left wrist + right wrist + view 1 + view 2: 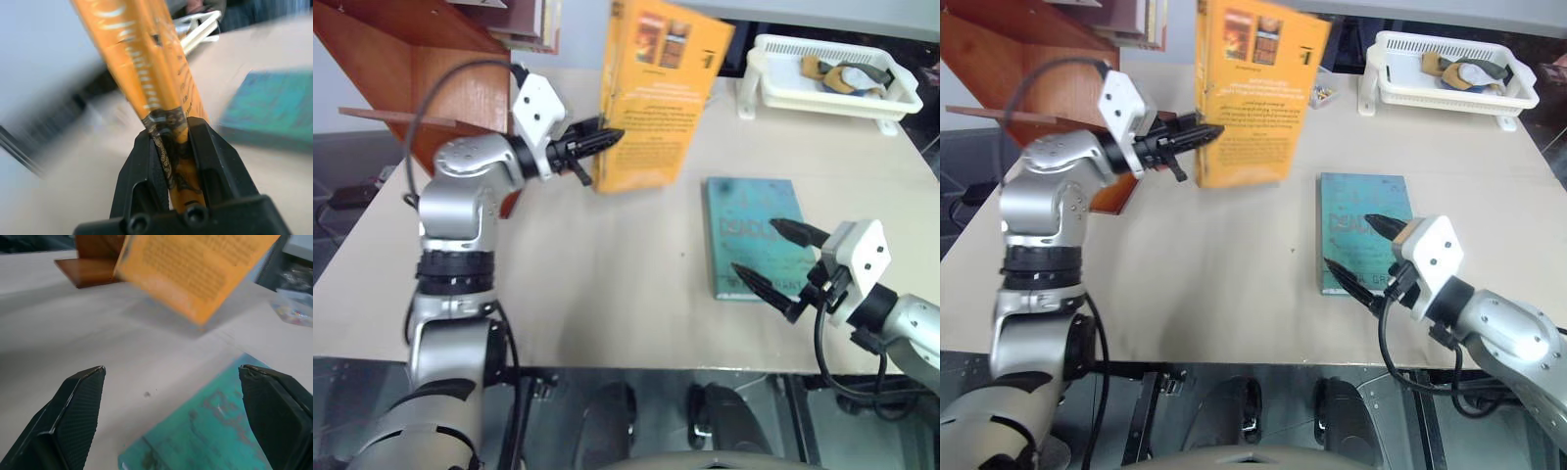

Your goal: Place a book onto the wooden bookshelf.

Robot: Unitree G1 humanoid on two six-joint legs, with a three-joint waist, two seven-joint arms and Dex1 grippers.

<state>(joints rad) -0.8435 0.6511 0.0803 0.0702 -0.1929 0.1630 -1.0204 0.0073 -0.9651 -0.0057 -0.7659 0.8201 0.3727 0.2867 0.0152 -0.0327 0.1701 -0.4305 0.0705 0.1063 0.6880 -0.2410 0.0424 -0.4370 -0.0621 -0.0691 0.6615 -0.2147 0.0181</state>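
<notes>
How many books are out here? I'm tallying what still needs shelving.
2 clearly: the orange book held off the table by the left gripper, the teal book flat on the table. The bookshelf may hold others.

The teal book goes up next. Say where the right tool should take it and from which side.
The teal book lies flat on the table, so no face offers a pinch. Probably take its near short edge, just ahead of the open right tool, coming low from the robot's side, one finger slipped under.

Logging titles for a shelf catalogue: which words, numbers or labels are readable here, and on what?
Orange book: cover text and spine lettering too small and blurred to read.
Teal book: large cover lettering, too faint to read.
Nothing else shows writing.
</notes>
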